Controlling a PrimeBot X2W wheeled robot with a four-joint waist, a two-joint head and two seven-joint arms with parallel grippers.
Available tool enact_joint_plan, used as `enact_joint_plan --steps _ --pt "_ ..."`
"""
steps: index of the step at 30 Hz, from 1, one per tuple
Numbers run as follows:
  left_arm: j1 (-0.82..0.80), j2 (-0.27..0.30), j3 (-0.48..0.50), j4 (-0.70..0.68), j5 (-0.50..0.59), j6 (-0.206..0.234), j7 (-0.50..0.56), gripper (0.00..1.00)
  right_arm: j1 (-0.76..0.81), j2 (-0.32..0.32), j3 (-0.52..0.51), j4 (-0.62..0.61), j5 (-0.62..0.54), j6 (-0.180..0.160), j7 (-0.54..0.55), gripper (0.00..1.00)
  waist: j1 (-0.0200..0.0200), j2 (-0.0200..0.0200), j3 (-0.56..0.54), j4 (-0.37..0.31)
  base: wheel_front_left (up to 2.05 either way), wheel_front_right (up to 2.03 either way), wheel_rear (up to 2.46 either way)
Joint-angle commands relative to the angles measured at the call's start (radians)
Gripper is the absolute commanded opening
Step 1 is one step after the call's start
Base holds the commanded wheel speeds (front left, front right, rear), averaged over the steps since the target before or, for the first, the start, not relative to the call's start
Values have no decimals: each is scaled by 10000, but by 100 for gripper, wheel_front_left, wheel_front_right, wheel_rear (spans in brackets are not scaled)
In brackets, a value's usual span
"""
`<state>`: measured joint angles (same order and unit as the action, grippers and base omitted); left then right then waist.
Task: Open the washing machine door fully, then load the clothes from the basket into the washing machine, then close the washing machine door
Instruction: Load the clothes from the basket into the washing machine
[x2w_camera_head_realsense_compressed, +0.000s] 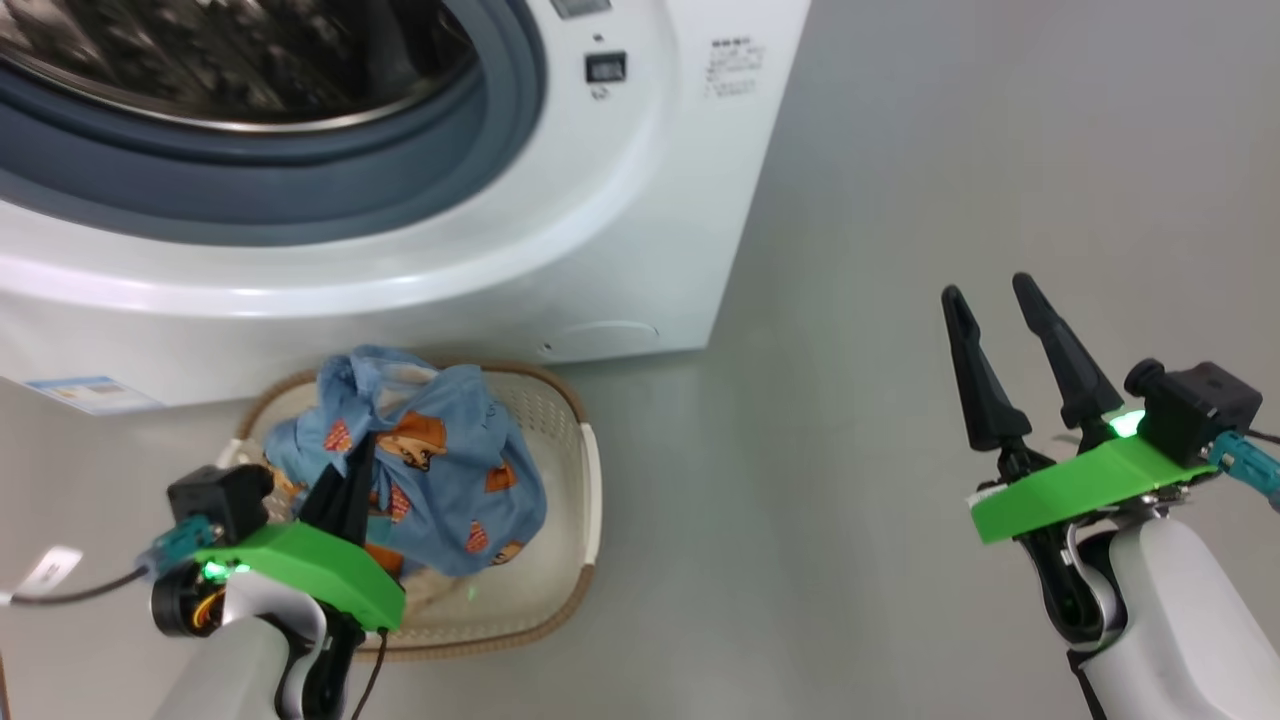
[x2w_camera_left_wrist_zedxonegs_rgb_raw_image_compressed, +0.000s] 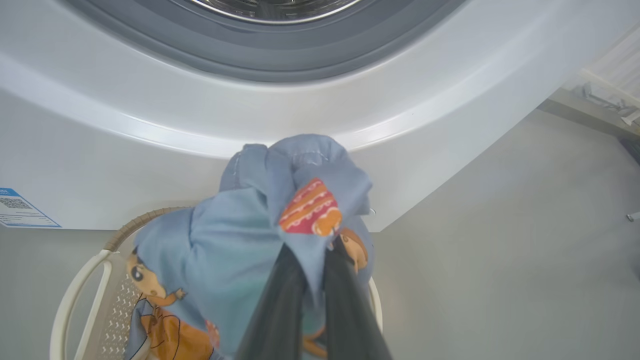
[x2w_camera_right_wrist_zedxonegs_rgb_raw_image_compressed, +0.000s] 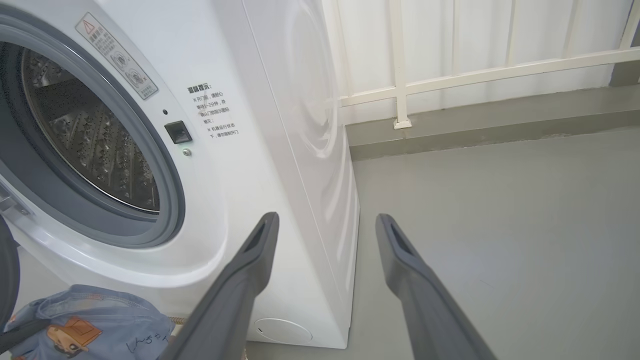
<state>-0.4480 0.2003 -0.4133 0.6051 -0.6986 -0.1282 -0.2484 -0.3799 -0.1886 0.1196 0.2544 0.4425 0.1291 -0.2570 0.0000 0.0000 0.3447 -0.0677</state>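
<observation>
The white washing machine stands open, its steel drum and grey gasket bare. The round door's dark edge shows at the left edge of the right wrist view. On the floor just in front sits the cream basket. My left gripper is shut on a bundle of light blue bear-print clothes, held raised over the basket. In the left wrist view the fabric is pinched between the fingers. My right gripper hangs open over bare floor to the right, its fingers beside the machine's corner.
A blue label marks the machine's lower left corner. Grey floor spreads to the right of the machine. A white railing and wall base stand behind it.
</observation>
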Motion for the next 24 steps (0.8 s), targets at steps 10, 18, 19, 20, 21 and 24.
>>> enact_joint_plan --steps 10,18,19,20,21,24 --pt "1164 -326 1781 -1976 1263 118 -133 0 694 -212 71 -122 95 16 -48 100 0 0 -1299 679 0 0 0" --pt "1861 -719 2387 -3401 1938 175 -133 0 1013 -346 58 -33 109 16 -48 100 0 0 -1869 902 0 0 0" --pt "1958 -761 2430 -3517 1972 181 -133 0 1047 -353 56 -27 112 16 -48 100 0 0 -1931 921 0 0 0" --pt "2028 -790 2480 -3631 2015 198 -133 0 1081 -357 47 -15 116 16 -48 100 0 0 -1993 942 0 0 0" --pt "2079 -805 2532 -3751 2083 221 -133 0 1115 -356 44 -1 119 16 -48 100 0 0 -2055 956 0 0 0" --pt "2205 -867 2676 -4132 2220 266 -133 0 1163 -363 67 4 124 16 -48 100 0 0 -2160 969 0 0 0"
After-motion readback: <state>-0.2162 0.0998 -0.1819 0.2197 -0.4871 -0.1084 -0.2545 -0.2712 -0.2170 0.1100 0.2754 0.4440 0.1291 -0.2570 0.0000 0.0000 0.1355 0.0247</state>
